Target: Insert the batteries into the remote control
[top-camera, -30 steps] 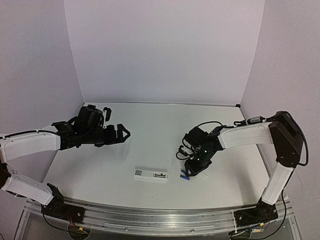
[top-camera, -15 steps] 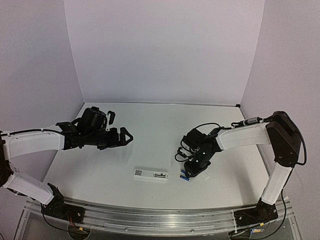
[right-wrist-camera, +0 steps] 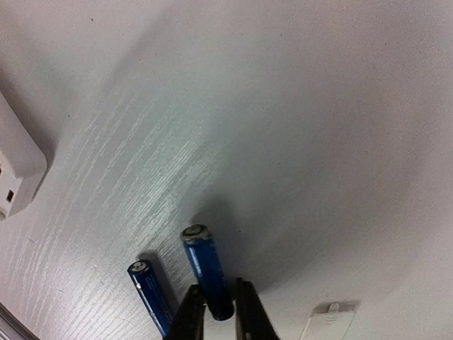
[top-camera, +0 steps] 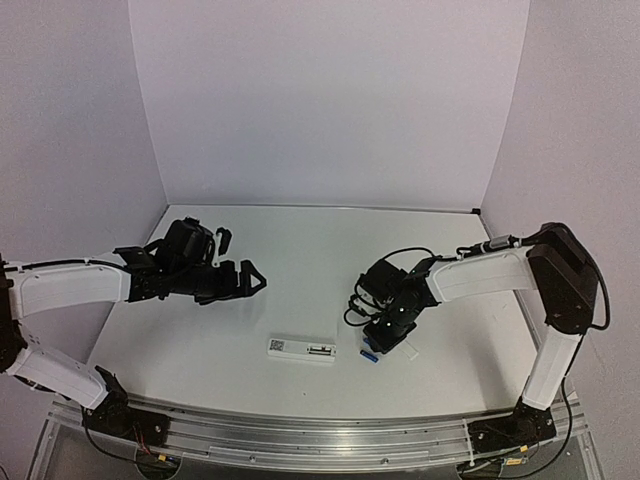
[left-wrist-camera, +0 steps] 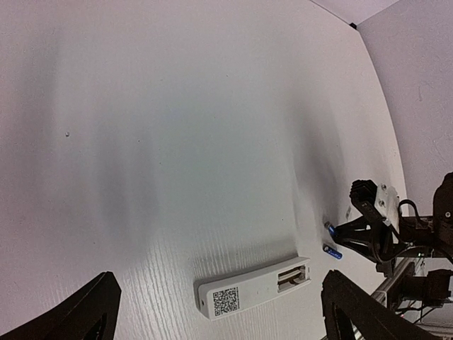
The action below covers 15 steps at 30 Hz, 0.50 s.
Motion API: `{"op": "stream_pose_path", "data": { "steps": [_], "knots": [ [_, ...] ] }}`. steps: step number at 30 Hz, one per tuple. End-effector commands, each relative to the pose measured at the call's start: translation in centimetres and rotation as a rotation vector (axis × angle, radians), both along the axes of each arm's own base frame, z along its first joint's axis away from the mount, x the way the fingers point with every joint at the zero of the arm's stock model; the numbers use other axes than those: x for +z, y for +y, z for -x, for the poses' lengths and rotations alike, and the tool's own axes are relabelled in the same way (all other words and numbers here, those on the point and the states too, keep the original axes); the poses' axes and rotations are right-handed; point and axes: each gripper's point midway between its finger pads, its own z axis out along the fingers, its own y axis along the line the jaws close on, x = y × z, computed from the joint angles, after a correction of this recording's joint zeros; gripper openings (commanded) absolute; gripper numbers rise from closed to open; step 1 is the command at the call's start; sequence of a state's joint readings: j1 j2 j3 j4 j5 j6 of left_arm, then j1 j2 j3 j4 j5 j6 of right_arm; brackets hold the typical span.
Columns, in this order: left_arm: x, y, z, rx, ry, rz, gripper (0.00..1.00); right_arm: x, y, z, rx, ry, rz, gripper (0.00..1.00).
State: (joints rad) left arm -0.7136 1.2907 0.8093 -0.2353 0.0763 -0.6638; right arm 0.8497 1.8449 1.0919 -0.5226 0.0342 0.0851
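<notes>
The white remote control [top-camera: 301, 350] lies face down near the table's front, QR label up, its battery bay open at the right end; it also shows in the left wrist view [left-wrist-camera: 255, 287]. Two blue batteries [top-camera: 370, 352] are just right of it. My right gripper [right-wrist-camera: 216, 312] is closing on the back end of one battery [right-wrist-camera: 205, 265]; the other battery [right-wrist-camera: 150, 294] lies beside it. My left gripper [top-camera: 240, 262] is open and empty, hovering well up and left of the remote.
The small flat white cover piece [right-wrist-camera: 329, 322] lies just right of the batteries, and also shows in the top view [top-camera: 405, 350]. A corner of the remote [right-wrist-camera: 18, 170] shows at the left edge of the right wrist view. White walls enclose the table.
My left gripper has drifted a little right and down toward the remote. My right gripper has shifted slightly left over the batteries.
</notes>
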Motion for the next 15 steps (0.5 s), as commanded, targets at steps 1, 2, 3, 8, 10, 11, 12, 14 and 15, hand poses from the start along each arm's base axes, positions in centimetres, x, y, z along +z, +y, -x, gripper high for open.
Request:
{"op": "stream_pose_path", "data": {
  "steps": [1, 2, 3, 8, 10, 11, 12, 14, 15],
  "knots": [
    [-0.3, -0.1, 0.3, 0.008, 0.026, 0.012, 1.00, -0.4, -0.1, -0.1, 0.016, -0.012, 0.028, 0.03],
    [-0.6, 0.0, 0.4, 0.008, 0.037, 0.008, 1.00, -0.3, -0.2, -0.1, 0.020, -0.018, 0.029, 0.00],
    [-0.9, 0.0, 0.6, 0.003, 0.051, 0.003, 1.00, -0.2, -0.2, -0.1, 0.026, -0.022, 0.029, 0.00],
    [-2.6, -0.1, 1.8, -0.022, 0.135, -0.015, 1.00, 1.3, 0.3, -0.2, 0.074, -0.054, -0.002, 0.00],
    [-3.3, -0.2, 2.3, -0.035, 0.172, -0.021, 0.99, 2.3, 0.9, -0.1, 0.126, -0.067, -0.031, 0.00],
    [-3.7, -0.3, 2.6, -0.042, 0.191, -0.018, 0.99, 2.9, 1.2, 0.0, 0.147, -0.071, -0.050, 0.00],
    [-4.0, -0.3, 2.9, -0.051, 0.208, -0.016, 0.97, 3.4, 1.5, 0.2, 0.181, -0.074, -0.059, 0.00],
    [-4.9, -0.5, 3.5, -0.065, 0.248, -0.017, 0.94, 4.5, 2.4, 1.2, 0.274, -0.066, -0.088, 0.00],
    [-5.3, -0.6, 3.8, -0.072, 0.267, -0.015, 0.93, 5.1, 3.0, 1.6, 0.328, -0.068, -0.096, 0.00]
  ]
}}
